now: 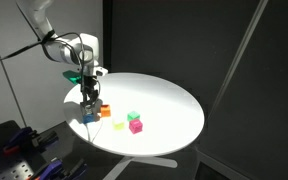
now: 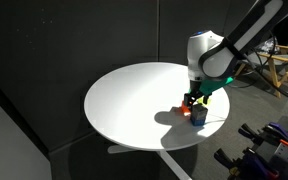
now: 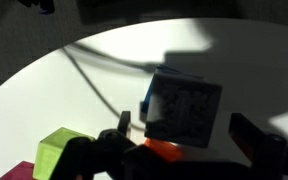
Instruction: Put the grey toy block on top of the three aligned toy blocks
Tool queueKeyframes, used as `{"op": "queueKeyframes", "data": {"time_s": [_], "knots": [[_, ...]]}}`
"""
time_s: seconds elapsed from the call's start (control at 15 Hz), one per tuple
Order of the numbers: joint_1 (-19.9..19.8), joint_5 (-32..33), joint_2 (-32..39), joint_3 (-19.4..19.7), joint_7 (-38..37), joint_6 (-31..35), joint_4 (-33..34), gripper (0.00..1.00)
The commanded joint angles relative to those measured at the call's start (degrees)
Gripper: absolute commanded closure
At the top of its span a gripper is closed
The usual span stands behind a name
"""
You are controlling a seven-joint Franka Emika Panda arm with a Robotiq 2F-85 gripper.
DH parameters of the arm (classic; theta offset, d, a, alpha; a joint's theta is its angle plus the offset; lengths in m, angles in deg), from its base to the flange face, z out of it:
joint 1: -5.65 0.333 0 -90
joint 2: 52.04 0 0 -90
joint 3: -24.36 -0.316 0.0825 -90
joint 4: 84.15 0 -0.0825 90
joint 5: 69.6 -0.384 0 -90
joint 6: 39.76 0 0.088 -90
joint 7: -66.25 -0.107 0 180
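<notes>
Gripper (image 3: 184, 128) open wide, low over round white desk (image 1: 169, 100), jaws straddling small grey toy cube (image 3: 182, 105) with a gap on each side. Wrist view, left to right: magenta-pink block (image 3: 19, 172), light green block (image 3: 59, 150), then small grey toy cube with orange cube (image 3: 164, 148) just beside it.

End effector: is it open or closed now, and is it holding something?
End effector: open; in the wrist view its fingers stand on either side of the grey toy block, not gripping it.
</notes>
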Motion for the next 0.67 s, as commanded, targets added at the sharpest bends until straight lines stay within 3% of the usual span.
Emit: {"op": "queueKeyframes", "data": {"time_s": [0.0, 0.07, 0.4, 0.6], "knots": [[0.6, -0.2, 0.3, 0.9, 1.1, 0.9, 0.0, 0.25], [0.7, -0.2, 0.5, 1.0, 1.1, 0.9, 0.0, 0.27], [0.7, -0.3, -0.1, 1.0, 1.4, -0.2, 0.0, 0.66], [0.8, 0.0, -1.8, 1.0, 1.9, -0.8, -0.9, 0.70]]}}
